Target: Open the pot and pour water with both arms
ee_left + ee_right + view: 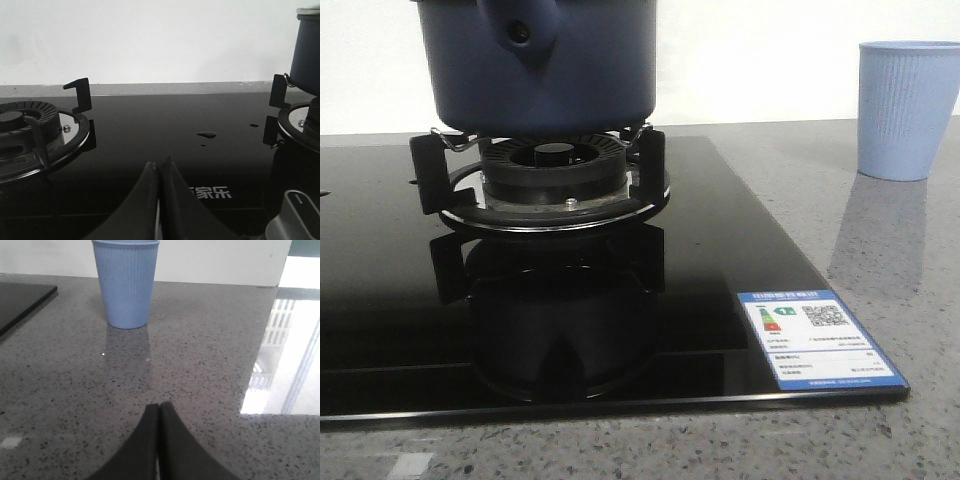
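A dark navy pot (545, 65) sits on a black burner (552, 165) at the upper centre of the front view, its top cut off by the frame edge. A rounded lug with a small hole faces the camera. The burner stands on a glossy black hob (380, 300) that mirrors it. A white-and-blue label (818, 340) is stuck at the hob's lower right corner. A light-blue ribbed cup (905, 108) stands upright on the grey speckled surface (880, 240) at the upper right, well apart from the pot.

In the left wrist view, the left gripper (160, 167) appears at the bottom centre with its black fingers pressed together, holding nothing, above the hob. A second burner (30, 132) lies at the left, the pot at the upper right edge, and a grey knob (295, 217) at the lower right. Small droplets (206, 134) dot the glass.

In the right wrist view, the right gripper (159, 410) shows its fingers closed and empty over the surface, with the cup at the upper centre-left.
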Available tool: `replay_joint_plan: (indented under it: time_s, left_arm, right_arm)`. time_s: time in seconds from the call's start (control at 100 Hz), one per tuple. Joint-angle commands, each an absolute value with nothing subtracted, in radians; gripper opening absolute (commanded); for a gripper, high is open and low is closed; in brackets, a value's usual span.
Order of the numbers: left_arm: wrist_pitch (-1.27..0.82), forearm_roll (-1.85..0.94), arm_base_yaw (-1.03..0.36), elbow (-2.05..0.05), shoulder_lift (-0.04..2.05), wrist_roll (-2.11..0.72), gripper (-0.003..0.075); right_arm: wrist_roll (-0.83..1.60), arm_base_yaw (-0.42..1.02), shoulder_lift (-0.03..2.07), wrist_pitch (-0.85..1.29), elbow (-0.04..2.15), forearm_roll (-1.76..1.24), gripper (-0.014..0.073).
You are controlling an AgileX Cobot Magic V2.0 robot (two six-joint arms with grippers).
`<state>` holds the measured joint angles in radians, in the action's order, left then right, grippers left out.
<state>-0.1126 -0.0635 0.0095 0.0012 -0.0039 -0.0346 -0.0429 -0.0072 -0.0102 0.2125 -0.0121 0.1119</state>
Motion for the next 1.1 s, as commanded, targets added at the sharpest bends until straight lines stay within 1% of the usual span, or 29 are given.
replay_joint_plan:
  time_s: [0.0,1.09]
  left_arm:
    - [-0.039,-0.070,0.011,0.010,-0.032,-0.026,-0.0020]
    - [-0.039,-0.070,0.011,0.010,-0.032,-0.026,-0.0020]
  right_arm:
    - [-0.036,-0.011,-0.028,0.141,-0.036,0.125,-0.0078]
    - [-0.038,-0.011,-0.028,0.104,-0.036,0.120,-0.0078]
